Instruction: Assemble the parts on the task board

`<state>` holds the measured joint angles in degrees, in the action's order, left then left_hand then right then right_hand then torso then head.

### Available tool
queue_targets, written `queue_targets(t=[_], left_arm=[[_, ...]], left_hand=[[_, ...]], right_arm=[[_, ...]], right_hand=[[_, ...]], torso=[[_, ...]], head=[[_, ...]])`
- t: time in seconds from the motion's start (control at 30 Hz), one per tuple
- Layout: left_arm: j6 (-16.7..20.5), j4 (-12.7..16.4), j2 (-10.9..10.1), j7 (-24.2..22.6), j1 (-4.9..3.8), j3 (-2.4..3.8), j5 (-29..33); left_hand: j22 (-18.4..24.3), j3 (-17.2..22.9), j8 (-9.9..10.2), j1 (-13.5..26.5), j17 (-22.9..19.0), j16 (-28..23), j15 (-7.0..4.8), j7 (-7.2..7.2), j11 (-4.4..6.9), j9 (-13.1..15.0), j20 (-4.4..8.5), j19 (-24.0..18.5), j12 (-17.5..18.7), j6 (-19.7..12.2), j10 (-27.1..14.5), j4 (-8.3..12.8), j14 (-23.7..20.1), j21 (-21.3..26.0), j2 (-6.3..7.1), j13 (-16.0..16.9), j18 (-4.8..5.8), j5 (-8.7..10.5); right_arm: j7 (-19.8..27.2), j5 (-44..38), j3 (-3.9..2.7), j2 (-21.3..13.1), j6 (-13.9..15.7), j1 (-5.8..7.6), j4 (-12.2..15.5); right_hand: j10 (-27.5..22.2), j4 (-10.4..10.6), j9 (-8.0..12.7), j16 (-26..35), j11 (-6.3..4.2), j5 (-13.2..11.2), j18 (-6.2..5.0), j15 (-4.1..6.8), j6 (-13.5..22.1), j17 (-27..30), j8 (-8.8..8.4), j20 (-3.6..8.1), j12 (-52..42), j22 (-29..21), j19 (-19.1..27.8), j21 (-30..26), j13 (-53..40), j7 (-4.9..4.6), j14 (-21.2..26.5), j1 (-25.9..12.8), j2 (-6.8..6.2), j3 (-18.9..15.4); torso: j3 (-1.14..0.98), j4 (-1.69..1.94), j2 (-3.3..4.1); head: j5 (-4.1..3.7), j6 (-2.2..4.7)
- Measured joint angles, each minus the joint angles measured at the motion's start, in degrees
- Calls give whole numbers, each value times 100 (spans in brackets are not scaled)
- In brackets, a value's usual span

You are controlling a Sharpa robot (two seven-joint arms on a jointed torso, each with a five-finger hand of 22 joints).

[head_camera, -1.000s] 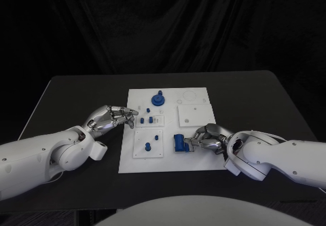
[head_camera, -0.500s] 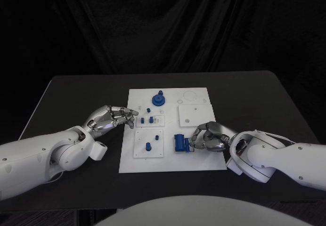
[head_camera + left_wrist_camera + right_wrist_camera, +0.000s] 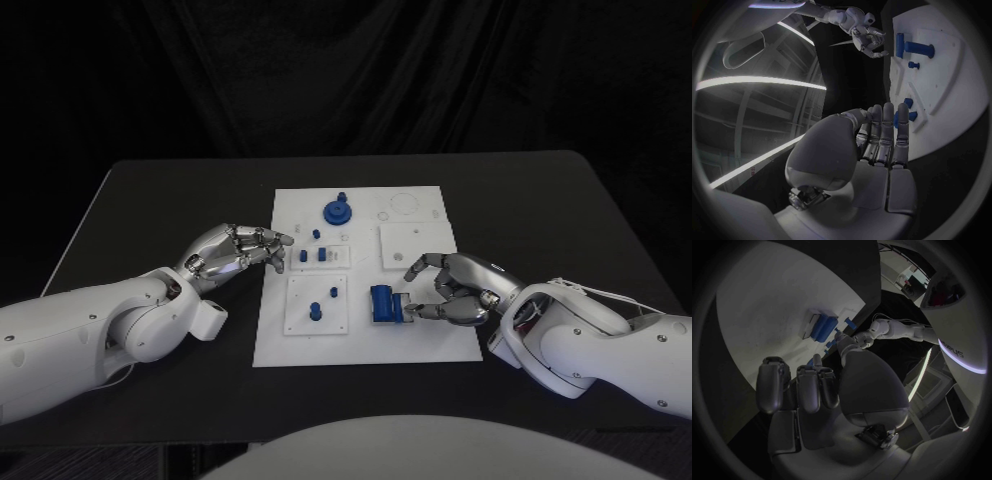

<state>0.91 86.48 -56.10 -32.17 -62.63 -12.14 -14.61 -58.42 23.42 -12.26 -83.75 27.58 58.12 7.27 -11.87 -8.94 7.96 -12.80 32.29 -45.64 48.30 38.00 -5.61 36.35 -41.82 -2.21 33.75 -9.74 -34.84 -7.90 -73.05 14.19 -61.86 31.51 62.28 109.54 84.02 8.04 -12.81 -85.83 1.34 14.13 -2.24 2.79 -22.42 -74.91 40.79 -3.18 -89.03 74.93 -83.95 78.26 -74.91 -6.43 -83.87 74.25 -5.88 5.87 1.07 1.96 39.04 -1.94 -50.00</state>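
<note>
The right hand (image 3: 450, 290) sits just beside the blue block (image 3: 382, 303) on the task board (image 3: 418, 340), fingers apart and holding nothing, probably lining up a grab. The left hand (image 3: 235, 250) hovers near the board's left edge, fingers curled and empty.

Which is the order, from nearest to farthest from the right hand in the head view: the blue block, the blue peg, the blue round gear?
From the right hand:
1. Blue block, on the task board just beside the fingers.
2. Blue peg, further left, on the near-left plate.
3. Blue round gear, at the board's far end.
</note>
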Motion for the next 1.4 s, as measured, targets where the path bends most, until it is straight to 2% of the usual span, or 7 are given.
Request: queue_targets(t=[0.2, 0.3, 0.47, 0.77, 0.9, 0.97, 1.4], left_arm=[[0, 0, 2, 2, 1, 0, 0], [0, 0, 3, 3, 1, 0, 0], [-1, 0, 5, 6, 3, 0, 0], [-2, 3, 4, 11, 4, 0, 0], [-3, 2, 7, 13, 7, 0, 0], [-4, 2, 7, 14, 8, 0, 0], [-17, -6, 19, 23, 20, 0, 0]], left_hand=[[0, 0, 0, 0, 0, 0, 0, 0, 0, 0, 0, 0, 0, 0, 0, 0, 0, 0, 0, 0, 0, 0], [0, 0, 0, 0, 0, 0, 0, 0, 0, 0, 0, 0, 0, 0, 0, 0, 0, 0, 0, 0, 0, 0], [0, 0, 0, 0, 0, 0, 0, 0, 0, 0, 0, 0, 0, 0, 0, 0, 0, 0, 0, 1, 0, 0], [0, 0, 0, 0, 0, 0, 0, 0, 0, 0, 0, 0, 0, 0, 0, 0, 0, 0, 0, 1, 0, 0], [0, 0, 0, 0, 1, 0, 0, 0, 0, 0, 0, 0, 0, 0, 0, 0, 0, 0, 0, 1, 0, 0], [0, 0, 0, 0, 0, 0, 0, 0, 0, 0, 0, 0, 0, 0, 0, 0, 0, 0, 0, 1, 0, 0], [0, 0, 0, 0, 1, 0, 0, 0, 0, 0, 0, 0, 0, 0, 0, 0, 0, 0, 0, 1, 0, 0]], right_arm=[[41, -303, 1, 101, 42, -88, -68], [43, -433, 1, 170, 53, -137, -129], [25, -592, 1, 284, 60, -209, -240], [-46, -760, 1, 415, 60, -272, -375], [-99, -808, 1, 465, 53, -286, -425], [-120, -823, 1, 482, 50, -290, -442], [-211, -906, -1, 560, 31, -326, -513]], right_hand=[[1, 239, 260, 40, -43, -200, 0, 0, 214, 0, -249, 0, 45, 2, 0, -46, 0, -37, 0, 223, -147, -226], [1, 558, 344, 41, -39, -270, 0, 0, 291, 0, -259, 0, 45, 2, 0, -72, 0, -82, 0, 408, -273, -322], [1, 824, 371, 82, 42, -331, 0, -21, 244, 0, -140, 0, 45, 1, 0, -105, 0, -129, -21, 553, -301, -395], [-10, 824, 358, 90, 92, -264, 0, -74, 194, 0, 49, -62, 45, 1, -20, -179, 1, -179, -8, 600, -253, -396], [-10, 824, 358, 127, 134, -59, -6, -101, 193, 0, 139, -82, 45, 0, 0, -215, 1, -179, -22, 672, -182, -396], [-10, 805, 358, 127, 134, 31, -95, -101, 194, 0, 194, -94, 45, 0, -12, -245, 1, -179, -22, 682, -171, -376], [10, 696, 290, 171, 154, 501, -93, -122, 19, 0, 587, -123, 68, -1, 0, -305, -3, -168, 0, 809, -44, -317]], torso=[[0, 0, -2], [1, 0, -1], [1, -2, 1], [0, -1, 4], [0, 3, 5], [0, 3, 5], [0, 1, 4]], head=[[-7, 0], [-8, 0], [-10, 0], [-18, 0], [-20, 0], [-20, 0], [-19, 0]])
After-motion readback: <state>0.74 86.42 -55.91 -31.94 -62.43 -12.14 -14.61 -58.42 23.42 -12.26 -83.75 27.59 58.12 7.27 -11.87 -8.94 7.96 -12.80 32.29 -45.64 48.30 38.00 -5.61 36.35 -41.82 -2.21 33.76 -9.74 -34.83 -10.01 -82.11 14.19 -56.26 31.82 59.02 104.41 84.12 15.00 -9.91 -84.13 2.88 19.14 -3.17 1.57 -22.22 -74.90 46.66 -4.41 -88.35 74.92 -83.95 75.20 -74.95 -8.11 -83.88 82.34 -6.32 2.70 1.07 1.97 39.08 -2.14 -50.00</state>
